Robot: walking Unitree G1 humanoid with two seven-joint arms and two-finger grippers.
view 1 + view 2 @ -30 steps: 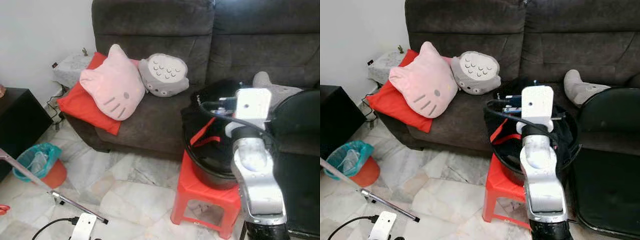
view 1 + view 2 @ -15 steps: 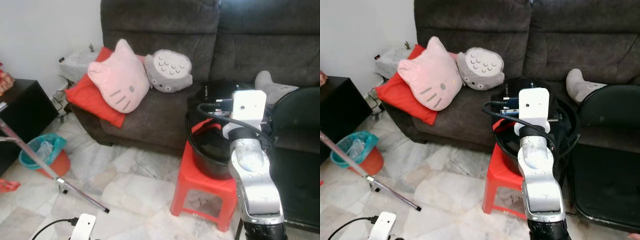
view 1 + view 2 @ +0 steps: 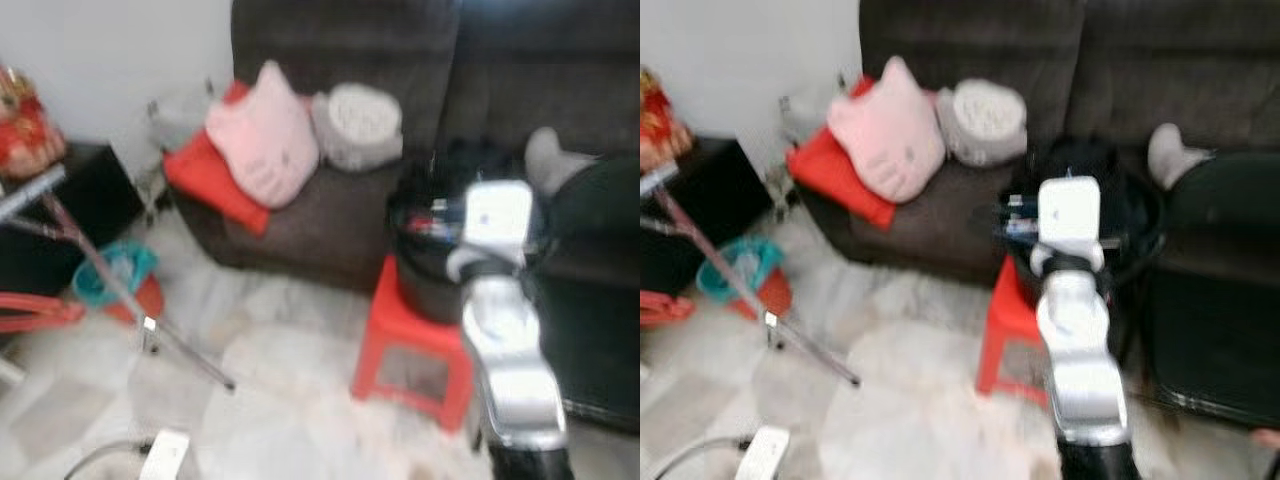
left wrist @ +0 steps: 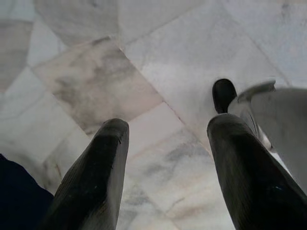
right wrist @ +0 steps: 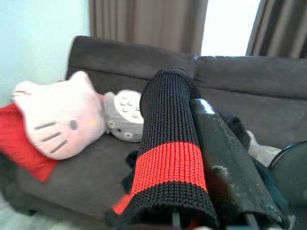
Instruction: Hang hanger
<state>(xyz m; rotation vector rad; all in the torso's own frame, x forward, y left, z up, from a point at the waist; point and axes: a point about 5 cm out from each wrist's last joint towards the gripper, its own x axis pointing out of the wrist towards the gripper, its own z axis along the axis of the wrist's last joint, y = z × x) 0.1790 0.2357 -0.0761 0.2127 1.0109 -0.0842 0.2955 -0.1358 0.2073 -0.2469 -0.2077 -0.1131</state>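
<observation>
At 12 o'clock from the robot, a black basin (image 3: 1140, 225) sits on a red stool (image 3: 1005, 320) against a dark sofa (image 3: 970, 40). Both head views are blurred.

Right arm: raised, with its wrist over the basin. In the wrist view the right gripper (image 5: 187, 91) points at the sofa. A black knit cloth with a red band (image 5: 168, 163) lies draped over one finger and touches the other finger (image 5: 225, 163). Whether the jaws are clamped on the cloth cannot be told.

Left gripper (image 4: 168, 129): hangs over the marble floor (image 4: 96, 81), jaws apart and holding nothing.

Sofa seat, 11 o'clock of the basin: a pink pillow (image 3: 890, 140) leans on a red pillow (image 3: 830, 175), and a grey pillow (image 3: 985, 122) lies just beside it.

At 9 o'clock in the head view: a red shape, apparently the hanger (image 3: 35, 312), lies by a slanted metal pole (image 3: 800, 345) near a teal bin (image 3: 735, 270).
</observation>
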